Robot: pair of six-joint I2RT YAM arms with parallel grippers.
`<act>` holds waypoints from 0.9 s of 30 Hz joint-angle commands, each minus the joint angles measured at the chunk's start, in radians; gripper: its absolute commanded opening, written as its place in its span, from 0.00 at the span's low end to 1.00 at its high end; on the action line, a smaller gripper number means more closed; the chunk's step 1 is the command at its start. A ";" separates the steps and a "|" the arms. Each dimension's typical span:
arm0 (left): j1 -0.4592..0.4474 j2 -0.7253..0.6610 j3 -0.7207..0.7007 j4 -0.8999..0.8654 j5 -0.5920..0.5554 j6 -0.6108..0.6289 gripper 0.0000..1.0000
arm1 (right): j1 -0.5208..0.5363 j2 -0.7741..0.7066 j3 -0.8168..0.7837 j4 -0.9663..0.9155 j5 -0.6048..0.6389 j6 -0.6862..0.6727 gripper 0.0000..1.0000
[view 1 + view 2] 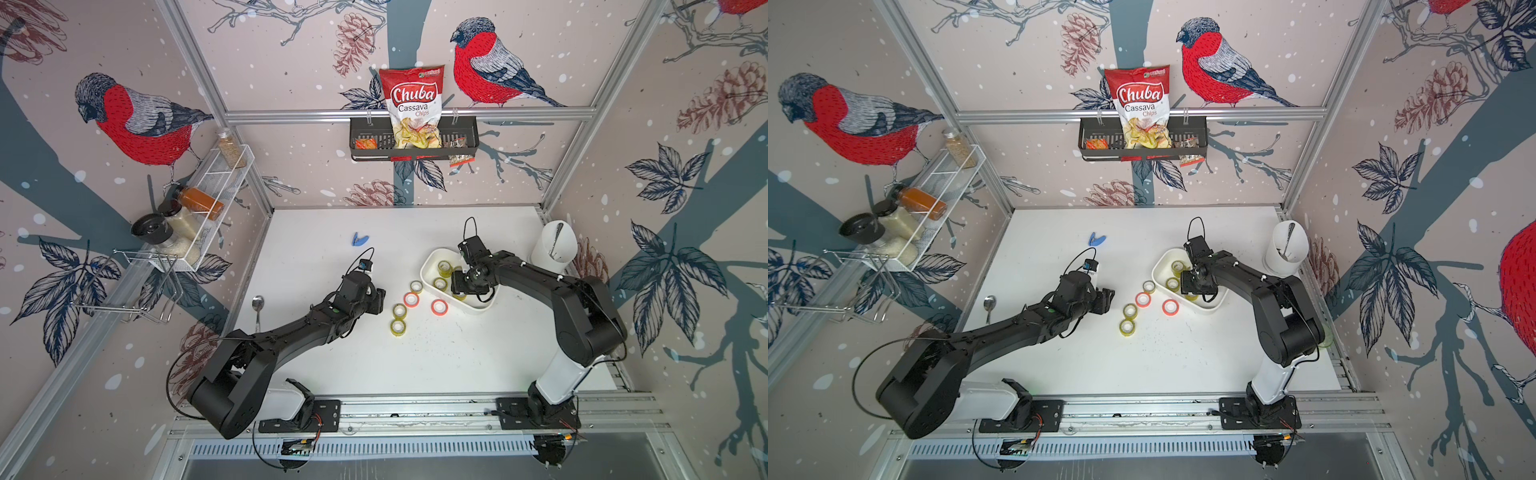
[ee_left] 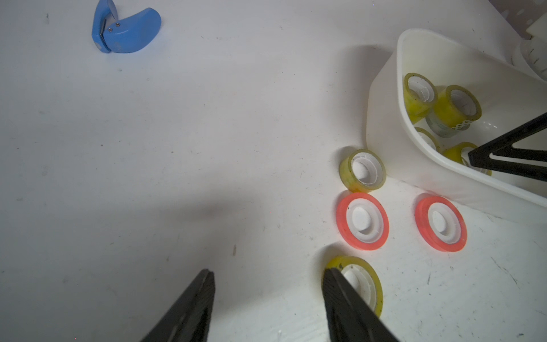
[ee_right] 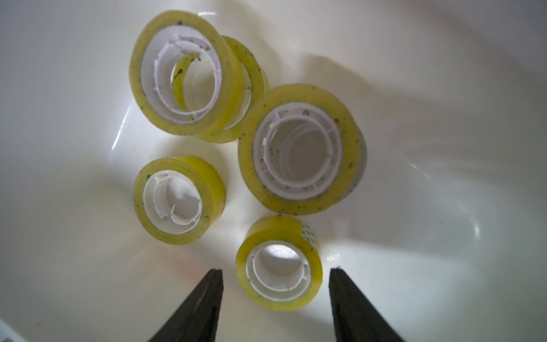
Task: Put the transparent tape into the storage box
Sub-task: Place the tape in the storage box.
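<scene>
Right gripper down inside storage box, jaws apart. Transparent tape roll sits hole-up between the fingertips, clear of both. Release looks done: lift straight up, jaws wide, without snagging neighbouring rolls. Left gripper spread, empty; next roll beside one fingertip.

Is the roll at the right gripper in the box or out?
In. The right wrist view shows the roll resting on the floor of the box, with the right gripper open and its jaws on either side.
</scene>
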 commanded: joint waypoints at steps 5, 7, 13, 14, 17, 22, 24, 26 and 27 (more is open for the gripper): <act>0.003 -0.007 -0.002 0.019 -0.007 0.007 0.63 | 0.053 -0.091 0.005 -0.033 0.108 0.021 0.64; 0.003 -0.007 -0.001 0.019 -0.006 0.005 0.63 | 0.076 -0.125 0.001 -0.047 0.134 0.032 0.64; 0.003 -0.007 -0.002 0.019 -0.004 0.006 0.63 | 0.179 -0.202 -0.007 -0.064 0.138 0.020 0.65; 0.003 -0.008 -0.002 0.019 -0.004 0.004 0.63 | 0.211 -0.207 -0.006 -0.060 0.126 -0.003 0.65; 0.003 -0.010 -0.002 0.019 -0.007 0.003 0.63 | 0.305 -0.196 0.001 -0.050 0.109 -0.061 0.68; 0.003 -0.014 -0.003 0.011 -0.015 -0.001 0.63 | 0.425 -0.119 0.028 -0.029 0.058 -0.112 0.70; 0.003 -0.018 -0.006 0.008 -0.020 -0.003 0.63 | 0.471 -0.075 0.044 -0.027 0.044 -0.123 0.70; 0.003 -0.021 -0.007 0.005 -0.027 -0.006 0.63 | 0.515 -0.021 0.065 -0.026 0.041 -0.122 0.70; 0.004 -0.021 -0.008 0.004 -0.026 -0.008 0.63 | 0.530 -0.004 0.072 -0.022 0.044 -0.115 0.70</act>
